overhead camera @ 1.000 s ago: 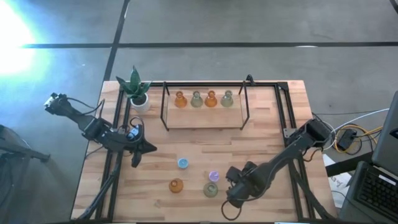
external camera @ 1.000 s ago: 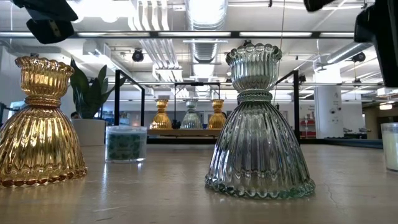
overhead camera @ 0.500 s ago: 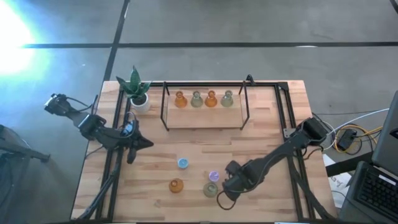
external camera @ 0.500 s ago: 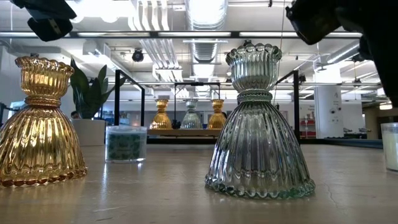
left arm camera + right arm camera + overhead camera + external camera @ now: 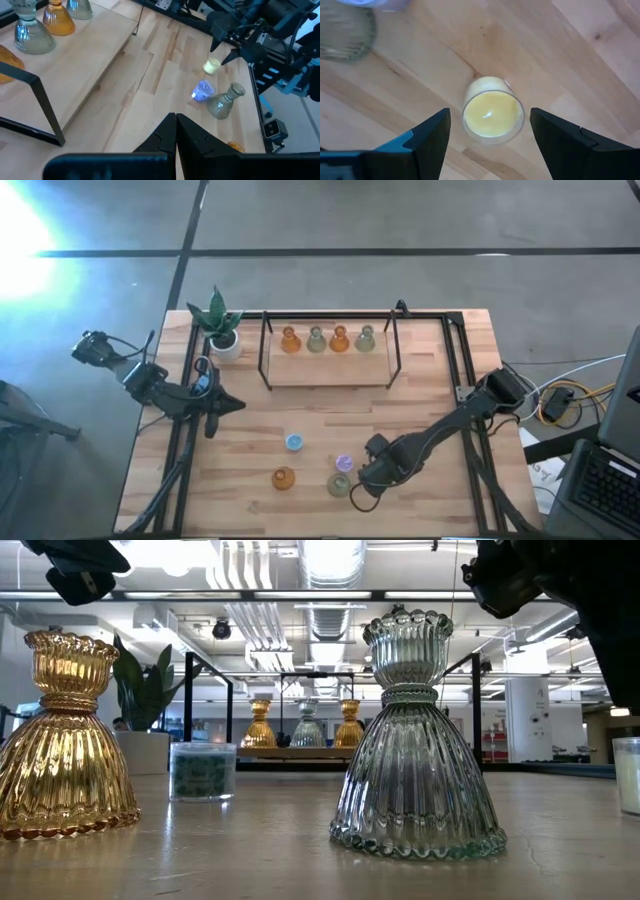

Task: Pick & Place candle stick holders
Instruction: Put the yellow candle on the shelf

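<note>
No writing is legible anywhere. The wooden table point(image 5: 420, 420) fills the frame's centre. At lower right, the right gripper point(image 5: 489, 131) hangs open around a yellow candle holder point(image 5: 493, 111), hidden overhead. The left gripper point(image 5: 176, 131), mid-left, is closed, empty.

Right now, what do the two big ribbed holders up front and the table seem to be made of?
Amber holder: glossy ribbed glass, probably; light glows through it. Green-grey holder: clear tinted ribbed glass, with the room showing through. Table: pale wood planks with visible grain and a matte finish.
</note>
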Controlling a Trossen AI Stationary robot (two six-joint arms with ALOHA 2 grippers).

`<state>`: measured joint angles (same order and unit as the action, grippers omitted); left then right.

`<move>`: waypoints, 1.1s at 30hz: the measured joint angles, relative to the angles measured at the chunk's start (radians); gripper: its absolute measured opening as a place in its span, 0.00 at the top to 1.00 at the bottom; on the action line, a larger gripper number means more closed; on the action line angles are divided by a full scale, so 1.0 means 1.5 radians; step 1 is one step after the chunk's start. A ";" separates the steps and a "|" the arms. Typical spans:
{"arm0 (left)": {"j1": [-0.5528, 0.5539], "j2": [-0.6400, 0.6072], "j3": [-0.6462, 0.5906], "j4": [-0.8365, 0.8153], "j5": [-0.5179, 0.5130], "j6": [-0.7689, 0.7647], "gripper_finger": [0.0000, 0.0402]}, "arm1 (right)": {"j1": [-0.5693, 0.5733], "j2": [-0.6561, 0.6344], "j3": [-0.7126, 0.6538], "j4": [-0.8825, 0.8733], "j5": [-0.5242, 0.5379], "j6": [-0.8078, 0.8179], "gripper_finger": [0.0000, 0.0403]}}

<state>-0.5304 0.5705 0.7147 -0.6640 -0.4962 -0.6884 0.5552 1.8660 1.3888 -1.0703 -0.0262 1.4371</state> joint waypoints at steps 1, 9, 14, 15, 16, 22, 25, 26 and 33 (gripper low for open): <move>0.000 0.000 0.000 0.000 -0.002 0.000 0.97 | 0.000 0.000 0.000 0.002 0.000 -0.002 0.32; 0.000 0.000 0.000 -0.004 -0.031 0.003 0.97 | -0.003 0.000 0.000 0.001 0.010 0.066 0.25; 0.000 0.000 0.000 -0.010 -0.038 0.003 0.97 | -0.002 -0.002 -0.004 -0.015 0.012 0.076 0.14; 0.000 0.000 0.000 -0.011 -0.038 0.002 0.97 | -0.002 -0.002 -0.005 -0.015 0.010 0.083 0.12; 0.000 0.000 0.000 -0.012 -0.038 0.002 0.97 | -0.002 -0.003 -0.007 -0.015 0.003 0.090 0.10; 0.000 0.000 0.000 -0.012 -0.042 0.001 0.97 | -0.002 -0.003 -0.025 0.016 -0.004 0.107 0.09; 0.000 0.000 0.000 -0.014 -0.044 0.000 0.97 | -0.002 -0.004 -0.046 0.049 -0.013 0.111 0.09; 0.000 0.000 0.000 -0.017 -0.045 0.000 0.97 | -0.002 -0.006 -0.053 0.058 -0.014 0.114 0.09; -0.001 -0.001 0.000 -0.019 -0.053 0.000 0.97 | -0.003 -0.009 -0.070 0.093 -0.016 0.097 0.09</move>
<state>-0.5312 0.5697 0.7147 -0.6918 -0.5761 -0.6880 0.5510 1.8523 1.2833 -0.9309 -0.0501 1.5832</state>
